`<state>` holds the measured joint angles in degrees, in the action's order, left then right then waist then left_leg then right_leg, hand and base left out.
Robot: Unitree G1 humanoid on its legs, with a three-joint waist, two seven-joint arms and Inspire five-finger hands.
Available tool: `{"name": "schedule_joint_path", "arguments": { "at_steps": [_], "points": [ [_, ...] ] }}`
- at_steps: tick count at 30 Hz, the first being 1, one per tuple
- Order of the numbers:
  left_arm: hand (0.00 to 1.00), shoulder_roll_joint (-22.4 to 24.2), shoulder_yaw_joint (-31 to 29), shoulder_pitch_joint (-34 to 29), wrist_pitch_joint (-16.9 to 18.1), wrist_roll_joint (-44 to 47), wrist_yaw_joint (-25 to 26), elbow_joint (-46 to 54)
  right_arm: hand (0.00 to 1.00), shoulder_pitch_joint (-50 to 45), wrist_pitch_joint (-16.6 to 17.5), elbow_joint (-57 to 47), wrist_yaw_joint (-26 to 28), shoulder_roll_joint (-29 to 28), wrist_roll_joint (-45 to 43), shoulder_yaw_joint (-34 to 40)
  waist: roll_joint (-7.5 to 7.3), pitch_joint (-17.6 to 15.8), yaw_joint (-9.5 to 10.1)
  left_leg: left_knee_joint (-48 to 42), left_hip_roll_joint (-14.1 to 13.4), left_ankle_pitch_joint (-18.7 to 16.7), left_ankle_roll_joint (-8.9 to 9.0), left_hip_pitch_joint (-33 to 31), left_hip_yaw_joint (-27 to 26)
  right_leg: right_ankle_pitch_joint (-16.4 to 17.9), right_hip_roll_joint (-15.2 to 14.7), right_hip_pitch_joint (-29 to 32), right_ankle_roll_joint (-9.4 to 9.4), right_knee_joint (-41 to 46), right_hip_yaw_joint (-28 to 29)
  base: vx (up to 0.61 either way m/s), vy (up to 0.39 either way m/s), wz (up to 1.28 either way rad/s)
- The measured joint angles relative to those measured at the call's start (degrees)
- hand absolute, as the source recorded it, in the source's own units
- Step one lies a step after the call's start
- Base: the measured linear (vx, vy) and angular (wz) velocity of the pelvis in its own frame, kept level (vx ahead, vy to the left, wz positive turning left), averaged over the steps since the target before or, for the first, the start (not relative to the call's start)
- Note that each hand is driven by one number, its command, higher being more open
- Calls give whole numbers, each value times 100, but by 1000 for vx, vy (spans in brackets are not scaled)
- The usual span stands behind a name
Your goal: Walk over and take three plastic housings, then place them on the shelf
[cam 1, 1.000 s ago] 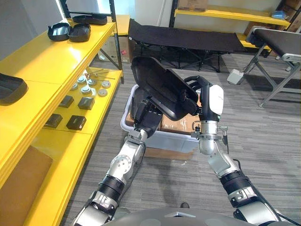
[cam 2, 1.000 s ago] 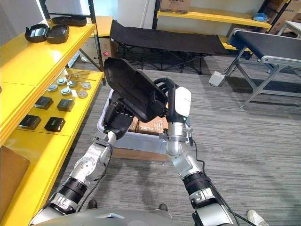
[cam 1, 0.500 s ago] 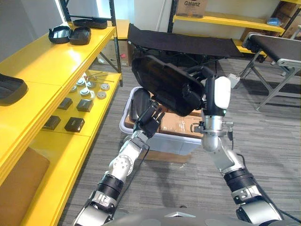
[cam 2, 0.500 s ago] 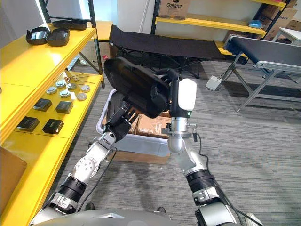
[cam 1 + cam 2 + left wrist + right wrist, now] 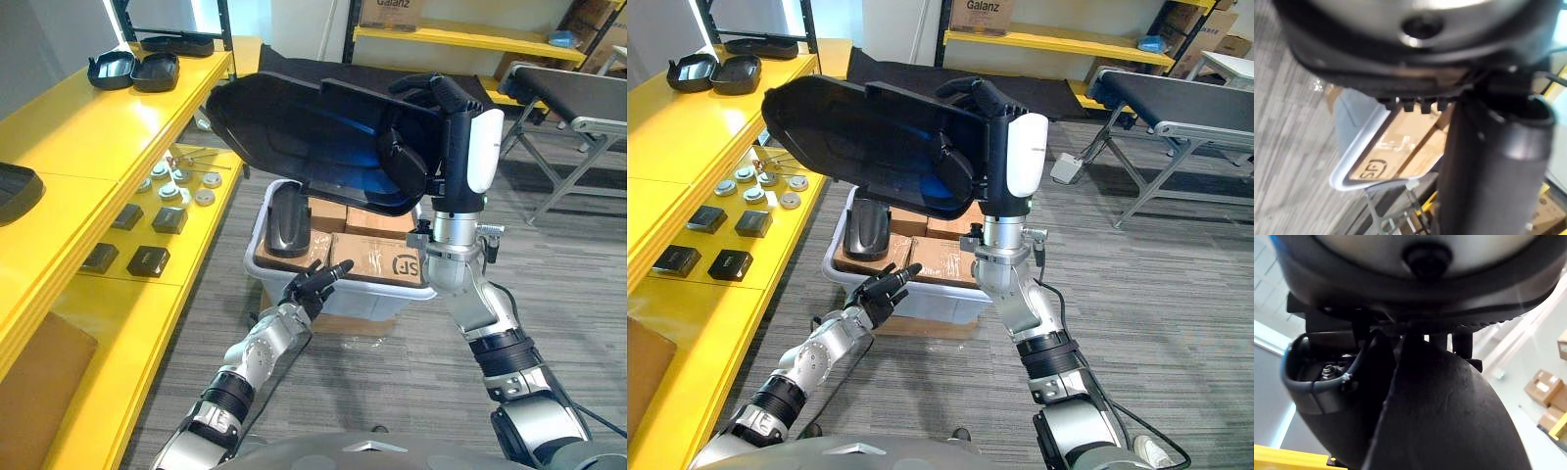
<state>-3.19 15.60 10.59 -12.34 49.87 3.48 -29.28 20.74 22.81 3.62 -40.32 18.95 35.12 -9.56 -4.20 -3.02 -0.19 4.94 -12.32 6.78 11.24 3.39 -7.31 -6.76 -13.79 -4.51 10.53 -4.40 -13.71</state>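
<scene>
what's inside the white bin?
One black housing standing at its left end, beside cardboard boxes. The raised housing in the right hand covers the bin's far side.

1. You have grey striped carpet floor (image 5: pixel 578 294) all round.
2. At 10 o'clock stands yellow shelving (image 5: pixel 88 127).
3. At 12, a black folding cot (image 5: pixel 892 67) sits before a yellow rack (image 5: pixel 1087 41).
4. At 2, a conveyor (image 5: pixel 1185 103) stands on metal legs.

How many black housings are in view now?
6 housings: one in the right robot hand; one upright in the bin; three far along the yellow shelf; one nearer. The bin may hide more.
</scene>
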Motion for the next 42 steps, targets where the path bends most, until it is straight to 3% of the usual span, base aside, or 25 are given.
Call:
{"name": "schedule_joint_path", "arguments": {
  "at_steps": [4,12,17,20,24,33,42],
  "points": [
    [100,-3,-166,-39,205,190,-226,-206,0,0,0,1,-1,66,-2,140,1,-1,-1,10,-1,0,0,1,-3,1,0,0,1,0,3,0,0,0],
    [100,17,-692,-518,471,2279,-980,-432,0,-21,8,110,-31,66,-2,415,-2,-3,-1,14,-6,-14,9,-4,-11,5,0,10,6,0,4,0,0,0],
    [100,24,-967,-764,478,3701,-2051,-456,0,-81,10,295,-42,64,-5,459,-15,-8,52,14,-6,-12,8,-41,40,8,0,5,10,-1,-44,-1,2,4],
    [100,118,-968,-764,523,4094,-2584,-338,0,-255,11,371,-41,32,-2,449,-17,-9,143,13,-5,0,2,-81,86,10,0,9,12,-1,-90,0,0,8],
    [100,257,-847,-776,650,4363,-2897,293,0,-336,9,555,-39,-224,-11,442,-31,-17,154,10,-3,5,1,-93,110,10,0,3,12,0,-111,-2,1,2],
    [100,514,-367,-752,1028,4618,-3168,1648,0,-710,10,556,-5,-619,-236,89,25,-6,95,-3,8,9,3,-93,109,15,-3,14,13,0,-122,0,0,0],
    [100,510,-32,-652,1186,4326,-2740,1859,0,-779,39,561,345,-786,-242,-433,102,-10,18,-6,10,7,5,-94,113,20,-6,10,2,0,-123,0,0,0]
  ]
}}
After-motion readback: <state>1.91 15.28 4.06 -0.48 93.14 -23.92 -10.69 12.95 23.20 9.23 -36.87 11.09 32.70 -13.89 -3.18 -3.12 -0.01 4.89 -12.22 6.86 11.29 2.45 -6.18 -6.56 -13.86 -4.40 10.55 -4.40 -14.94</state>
